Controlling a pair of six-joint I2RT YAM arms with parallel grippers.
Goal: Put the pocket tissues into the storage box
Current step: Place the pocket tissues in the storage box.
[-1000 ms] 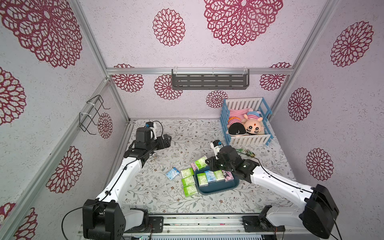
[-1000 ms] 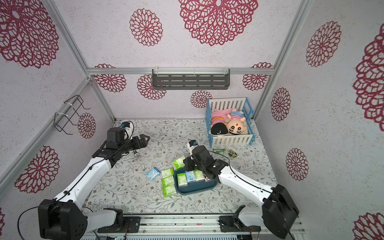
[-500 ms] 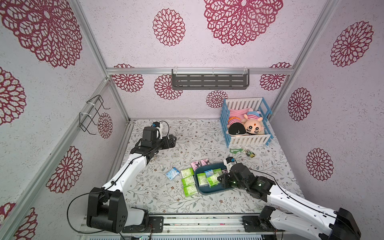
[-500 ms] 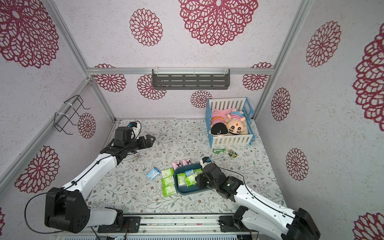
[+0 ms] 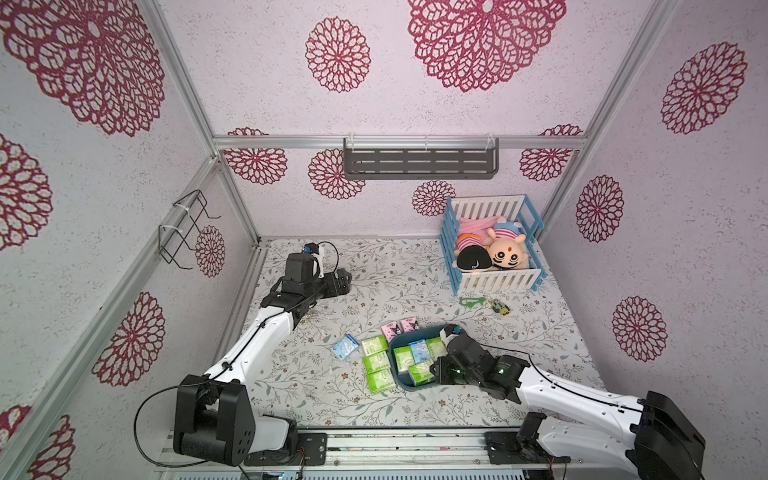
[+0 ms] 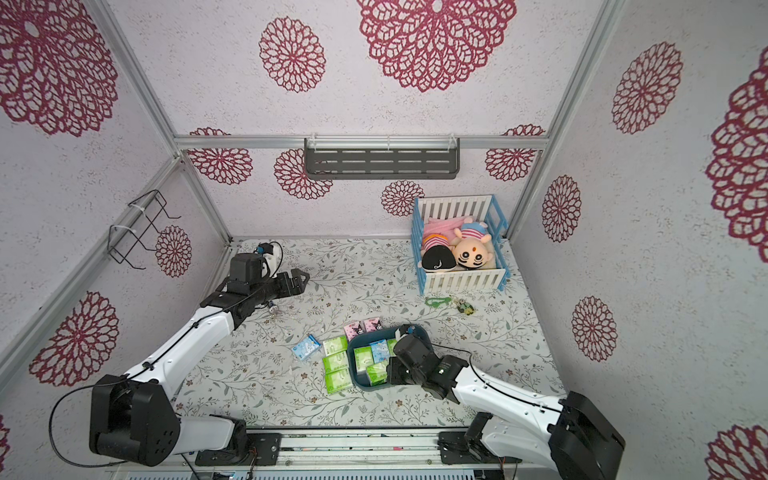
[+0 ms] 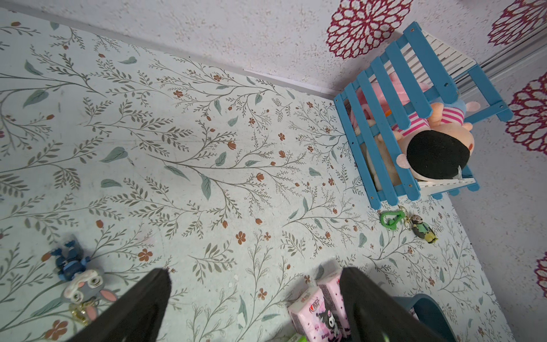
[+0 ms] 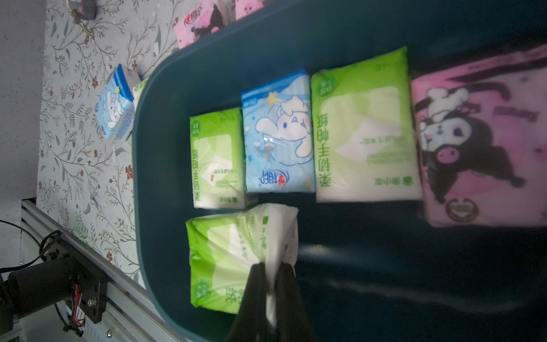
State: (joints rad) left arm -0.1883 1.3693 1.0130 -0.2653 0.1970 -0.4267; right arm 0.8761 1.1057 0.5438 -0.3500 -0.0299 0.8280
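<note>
Where the right wrist view looks into the storage box [image 8: 177, 74], the right gripper [image 8: 270, 268] shows its jaws narrow, pinching the white wrapper edge of a lime green tissue pack [image 8: 225, 260]. That pack is inside the box, toward the wall nearest the robot bases. Whether it rests on the box floor cannot be told.

Four more packs sit in a row inside, edge to edge: a green pack [image 8: 217, 157], a light blue pack [image 8: 278, 136], a second green pack [image 8: 364, 130] and a pink pack [image 8: 479, 139].

On the table [image 5: 316, 374], outside the box, are a column of three green packs [image 5: 376, 362] just beside its left wall, a blue pack [image 5: 345, 347] beyond them, and two pink packs [image 5: 399, 328] at its far rim.

The left gripper [image 7: 254, 275] hangs over bare table, well apart from the box, jaws wide and holding nothing.
</note>
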